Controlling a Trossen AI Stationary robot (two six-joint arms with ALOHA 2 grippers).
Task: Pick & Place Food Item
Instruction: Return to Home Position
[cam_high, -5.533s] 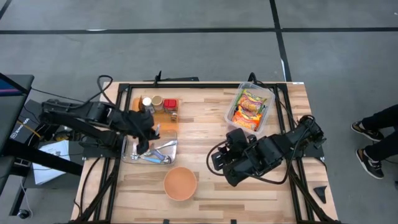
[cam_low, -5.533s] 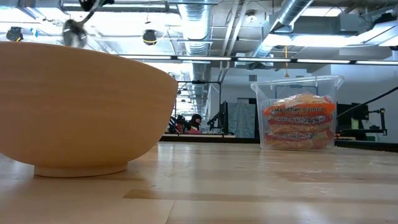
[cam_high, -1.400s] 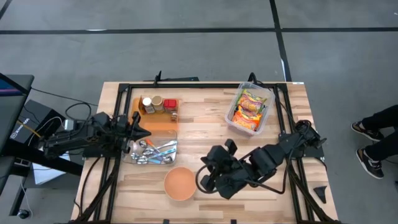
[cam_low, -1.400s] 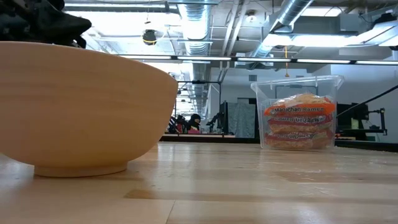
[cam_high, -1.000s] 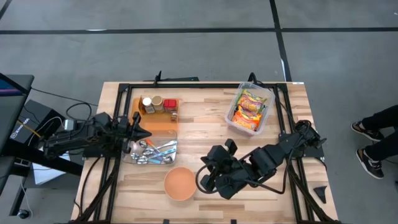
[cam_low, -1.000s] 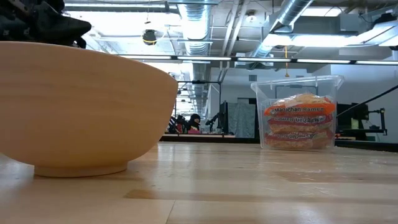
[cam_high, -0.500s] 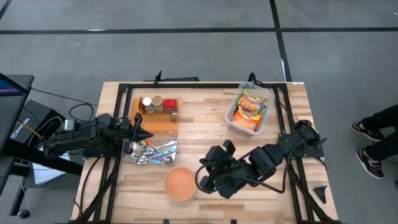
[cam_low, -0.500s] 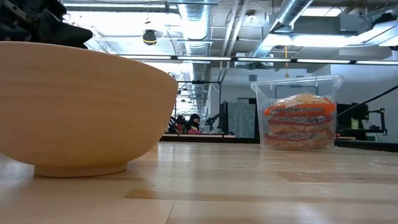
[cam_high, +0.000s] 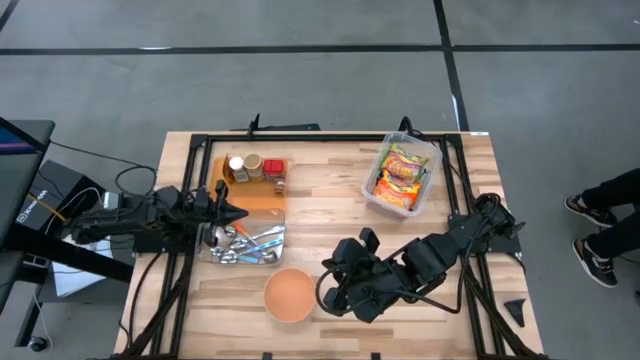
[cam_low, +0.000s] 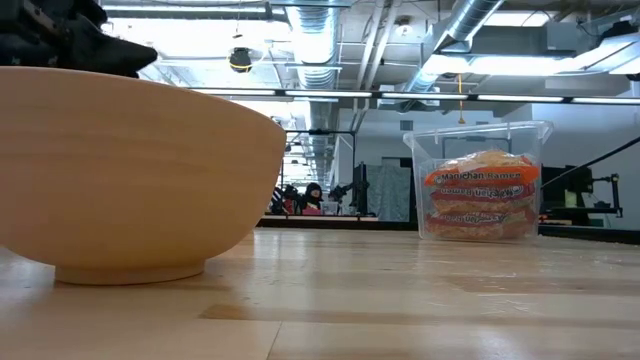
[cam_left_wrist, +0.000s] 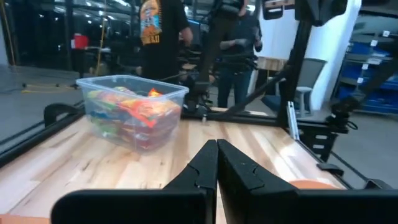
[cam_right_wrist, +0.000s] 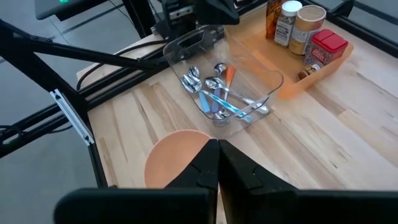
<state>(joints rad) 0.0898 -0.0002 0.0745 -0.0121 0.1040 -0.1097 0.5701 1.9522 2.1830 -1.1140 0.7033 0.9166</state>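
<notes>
**Both pairs of fingers shut and empty; spoon lies in the clear bin**

My left fingers (cam_left_wrist: 216, 147) are pressed tip to tip with nothing between them. From above, that arm lies low along the left edge of the pale wooden worktop (cam_high: 330, 215). Its tips sit over the middle of the line where the shallow orange plastic tray (cam_high: 255, 198) meets the transparent plastic bin (cam_high: 280, 240). Past them I look level across the boards at the clear plastic tub of orange noodle packets (cam_left_wrist: 134, 109). People stand in the room behind it.

My right fingers (cam_right_wrist: 217, 147) are closed too, and they carry nothing. That arm reaches in from the right side of the worktop and ends near the front edge, just beside the round tan wooden bowl (cam_high: 290, 294). It does not touch the bowl. These fingers point toward the transparent plastic bin, where the blue-and-white spoon (cam_right_wrist: 231, 110) lies among several metal spoons (cam_right_wrist: 202, 84). Beyond the bin, the orange tray holds a row of small seasoning jars (cam_right_wrist: 292, 18).

From table height the bowl fills the left side, with a dark part of an arm showing above its rim. The noodle tub stands farther back on the right.
</notes>
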